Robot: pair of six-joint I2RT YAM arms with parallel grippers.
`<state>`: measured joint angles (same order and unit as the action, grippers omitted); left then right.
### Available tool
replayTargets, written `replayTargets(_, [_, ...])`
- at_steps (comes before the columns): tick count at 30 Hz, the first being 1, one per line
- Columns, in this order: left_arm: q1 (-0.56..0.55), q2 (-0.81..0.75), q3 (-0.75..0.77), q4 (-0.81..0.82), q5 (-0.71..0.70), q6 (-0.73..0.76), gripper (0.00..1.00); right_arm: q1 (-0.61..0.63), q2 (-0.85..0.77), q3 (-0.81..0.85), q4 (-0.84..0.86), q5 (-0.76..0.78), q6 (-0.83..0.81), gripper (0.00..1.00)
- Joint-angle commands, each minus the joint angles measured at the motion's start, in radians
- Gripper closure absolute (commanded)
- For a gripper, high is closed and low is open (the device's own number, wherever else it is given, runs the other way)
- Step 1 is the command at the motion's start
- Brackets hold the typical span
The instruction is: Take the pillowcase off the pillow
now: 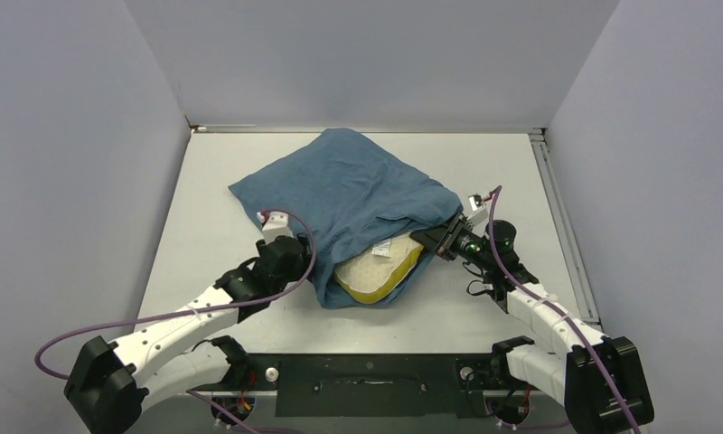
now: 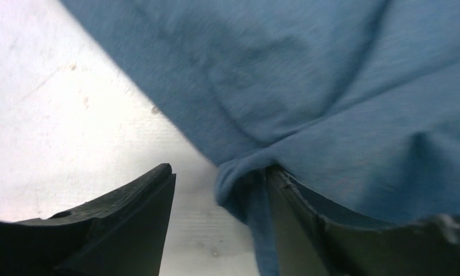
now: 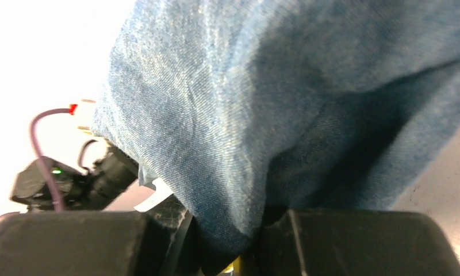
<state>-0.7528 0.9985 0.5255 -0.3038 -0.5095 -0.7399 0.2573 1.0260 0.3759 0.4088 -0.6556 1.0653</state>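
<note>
The slate-blue pillowcase lies crumpled in the middle of the table over the pillow. The pillow's cream quilted corner, yellow edge and white tag stick out of the near opening. My left gripper is open at the near left edge of the cloth. In the left wrist view a fold of the pillowcase hangs against the inner side of the right finger. My right gripper is shut on the pillowcase's opening edge, with a sliver of yellow below the pinched cloth.
The white table is walled by grey panels on three sides, with a metal rail along its right edge. Purple cables loop from both wrists. The left arm shows in the right wrist view.
</note>
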Motion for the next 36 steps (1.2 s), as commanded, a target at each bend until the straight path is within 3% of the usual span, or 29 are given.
replayTargets(1, [-0.003, -0.1, 0.162, -0.026, 0.097, 0.159, 0.34, 0.033, 0.008, 0.088, 0.074, 0.021, -0.071, 0.95])
replayTargets(4, [-0.005, -0.111, 0.258, -0.044, 0.186, 0.242, 0.17, 0.075, 0.031, 0.107, 0.05, 0.05, -0.11, 0.95])
replayTargets(8, [-0.006, -0.035, 0.402, -0.049, 0.293, 0.349, 0.13, 0.148, 0.062, 0.135, 0.028, 0.096, -0.157, 0.95])
replayTargets(21, [-0.032, 0.392, 0.777, 0.132, 0.648, 0.479, 0.12, 0.211, 0.076, 0.183, -0.03, 0.136, -0.226, 0.95])
replayTargets(31, [-0.068, 0.701, 1.028, 0.133, 0.738, 0.516, 0.16, 0.231, 0.051, 0.19, -0.077, 0.178, -0.25, 0.95])
replayTargets(36, [-0.069, 0.814, 1.091, 0.121, 0.749, 0.531, 0.26, 0.242, 0.028, 0.201, -0.118, 0.204, -0.27, 0.95])
